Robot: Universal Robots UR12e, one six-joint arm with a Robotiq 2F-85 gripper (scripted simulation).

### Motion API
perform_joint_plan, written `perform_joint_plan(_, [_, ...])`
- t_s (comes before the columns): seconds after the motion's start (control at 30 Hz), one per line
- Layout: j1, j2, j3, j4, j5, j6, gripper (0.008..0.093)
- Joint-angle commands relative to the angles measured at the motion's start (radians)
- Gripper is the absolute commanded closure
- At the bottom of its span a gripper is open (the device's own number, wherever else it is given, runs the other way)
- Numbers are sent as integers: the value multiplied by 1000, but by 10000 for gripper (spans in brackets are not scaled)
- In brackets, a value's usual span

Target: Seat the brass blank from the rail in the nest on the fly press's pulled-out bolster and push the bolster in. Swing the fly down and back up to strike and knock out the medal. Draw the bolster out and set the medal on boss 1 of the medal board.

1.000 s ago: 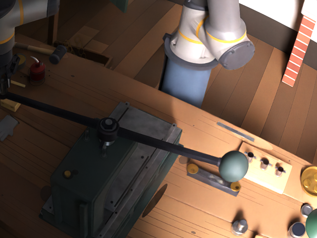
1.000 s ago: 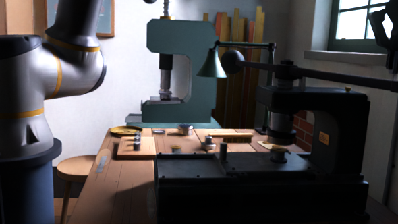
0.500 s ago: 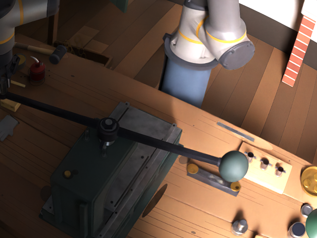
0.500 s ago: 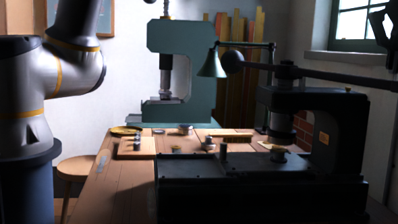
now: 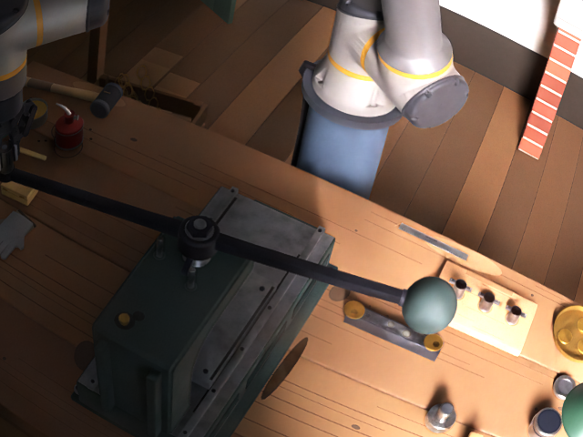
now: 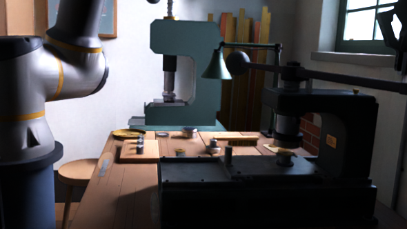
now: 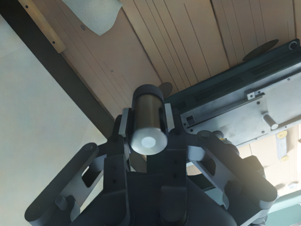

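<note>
On the bench the dark green fly press (image 5: 188, 310) stands with its long fly bar (image 5: 117, 207) across the top, a green ball weight (image 5: 429, 305) on the far end. My gripper (image 7: 146, 121) is closed around the fly's cylindrical handle (image 7: 148, 119) at the other end of the bar, at the left edge of the side camera (image 5: 7, 155). The bolster (image 7: 233, 114) lies under the frame with its pull peg (image 7: 270, 121) showing. To the right, the steel rail (image 5: 393, 329) carries brass blanks (image 5: 353, 309) at its ends. The medal board (image 5: 489, 313) with three bosses lies past the rail.
Behind the bench stands the arm's blue pedestal (image 5: 341, 150), with a second green press (image 6: 186, 72) and a lamp (image 6: 216, 65) at the bench's far end. A red oil can (image 5: 68, 131), a mallet (image 5: 80, 96), a rag (image 5: 14, 233) and a brass dish (image 5: 570, 331) lie about.
</note>
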Motion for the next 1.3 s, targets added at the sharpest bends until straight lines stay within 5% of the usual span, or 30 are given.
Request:
perform_joint_plan(0.0, [0, 0, -1, -1, 0, 0, 934])
perform_joint_plan(0.27, [0, 0, -1, -1, 0, 0, 924])
perform_joint_plan(1.07, [0, 0, -1, -1, 0, 0, 444])
perform_joint_plan(1.27, [0, 0, -1, -1, 0, 0, 434])
